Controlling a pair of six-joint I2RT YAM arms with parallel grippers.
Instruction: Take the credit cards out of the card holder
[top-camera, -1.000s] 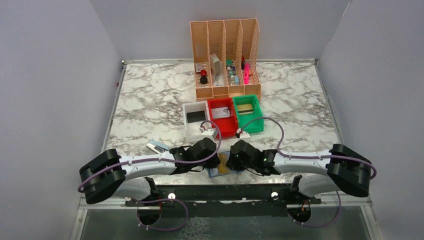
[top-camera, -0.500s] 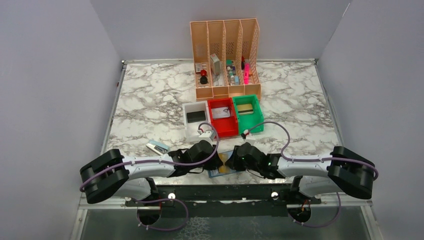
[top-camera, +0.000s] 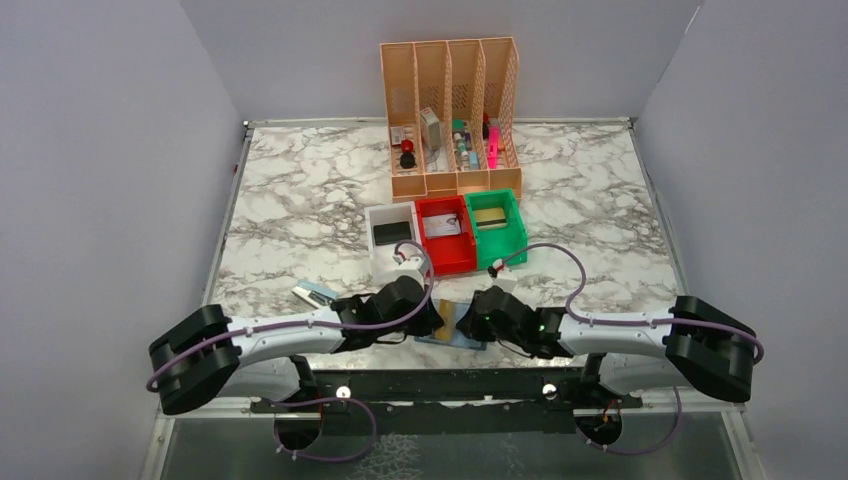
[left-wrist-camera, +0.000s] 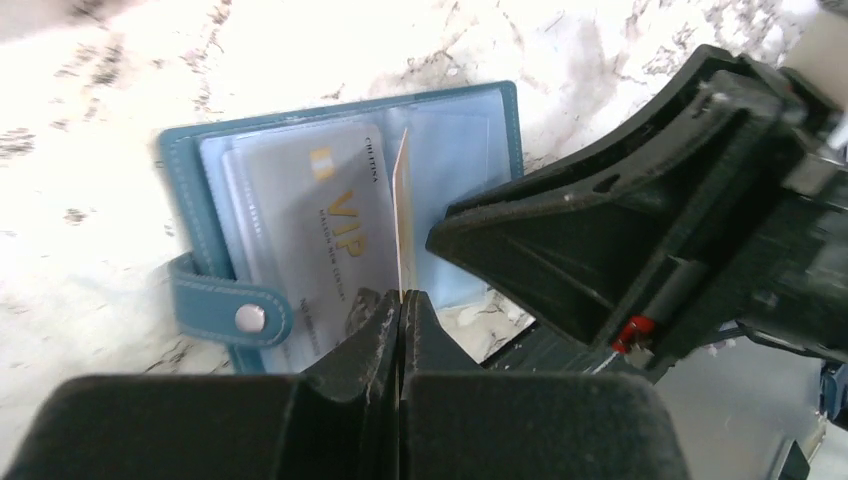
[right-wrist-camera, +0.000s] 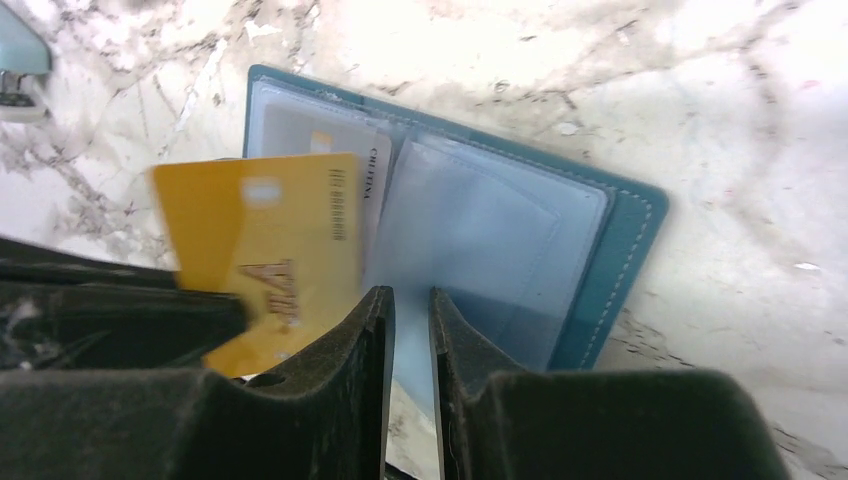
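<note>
1. Marble table: everything sat on it; both arms lay low along the near edge, meeting at centre.
2. Peach file organizer: upright at the back, w/ small items in its slots.
3. Bins in a row in front of it: white bin, red bin, green bin.
4. Left gripper: jaws together, clamped on the near edge of the gold card.
5. Right gripper: jaws a narrow gap apart over the holder's R half, w/ a clear pocket leaf in the gap; couldn't tell if it was pinched.
6. Card holder: teal, lay open flat on the table at near centre, between the two grippers, snap tab on its L side.
7. Gold card: stood on edge over the holder's middle fold, seen edge-on from the left wrist; couldn't tell if its far end was clear of the pocket.
8. Silvery-grey card: inside the L half's clear pocket, "VIP" lettering visible.
9. Small pale-blue item: on the table, L of the holder, apart from it.
</note>
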